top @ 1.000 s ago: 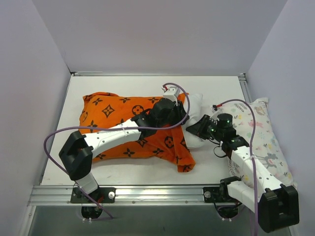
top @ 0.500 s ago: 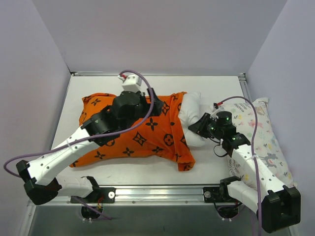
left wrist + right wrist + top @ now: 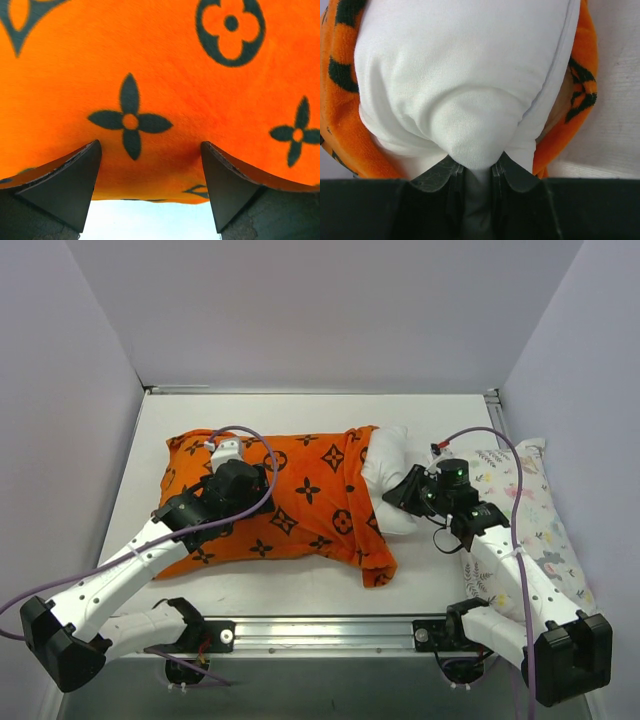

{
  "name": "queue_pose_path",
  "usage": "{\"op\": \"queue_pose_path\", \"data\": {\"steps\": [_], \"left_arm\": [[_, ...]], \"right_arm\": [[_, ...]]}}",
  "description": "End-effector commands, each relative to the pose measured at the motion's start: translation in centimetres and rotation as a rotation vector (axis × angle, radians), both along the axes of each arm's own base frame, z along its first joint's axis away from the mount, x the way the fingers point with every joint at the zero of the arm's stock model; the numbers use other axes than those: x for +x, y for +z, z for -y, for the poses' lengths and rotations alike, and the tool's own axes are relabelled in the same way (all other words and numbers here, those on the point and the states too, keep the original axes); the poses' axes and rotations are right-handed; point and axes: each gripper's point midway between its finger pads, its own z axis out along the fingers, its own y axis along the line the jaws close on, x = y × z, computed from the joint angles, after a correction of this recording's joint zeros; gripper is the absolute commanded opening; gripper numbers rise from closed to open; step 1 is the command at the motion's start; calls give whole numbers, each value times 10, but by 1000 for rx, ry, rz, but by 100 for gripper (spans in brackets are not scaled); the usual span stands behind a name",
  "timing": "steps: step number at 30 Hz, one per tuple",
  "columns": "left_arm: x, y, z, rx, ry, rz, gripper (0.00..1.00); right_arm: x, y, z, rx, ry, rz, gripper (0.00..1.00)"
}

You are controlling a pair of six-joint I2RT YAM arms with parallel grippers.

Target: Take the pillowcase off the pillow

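My right pincer (image 3: pixel 473 167) pinches the pillow (image 3: pixel 465 75) at the pillowcase's (image 3: pixel 165 65) 3 o'clock end; my left pincer (image 3: pixel 150 150), spread wide, grips nothing over its 9 o'clock end.

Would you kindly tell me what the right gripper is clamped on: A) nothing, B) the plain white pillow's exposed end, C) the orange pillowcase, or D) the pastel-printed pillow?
B: in the right wrist view the right gripper pinches a fold of the white pillow protruding from the pillowcase.
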Motion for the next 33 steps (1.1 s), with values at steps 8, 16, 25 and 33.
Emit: {"op": "queue_pose_path", "data": {"steps": [8,16,25,33], "left_arm": [[-14,6,55,-240,-127,25,95],[6,7,54,-160,-56,56,28],[26,34,-32,-51,164,109,0],[50,58,-131,-6,474,166,0]], "right_arm": [[14,20,-4,-49,-7,71,0],[15,21,-9,-89,-3,74,0],[26,48,9,-113,-52,113,0],[46,97,48,-22,-171,147,0]]}}
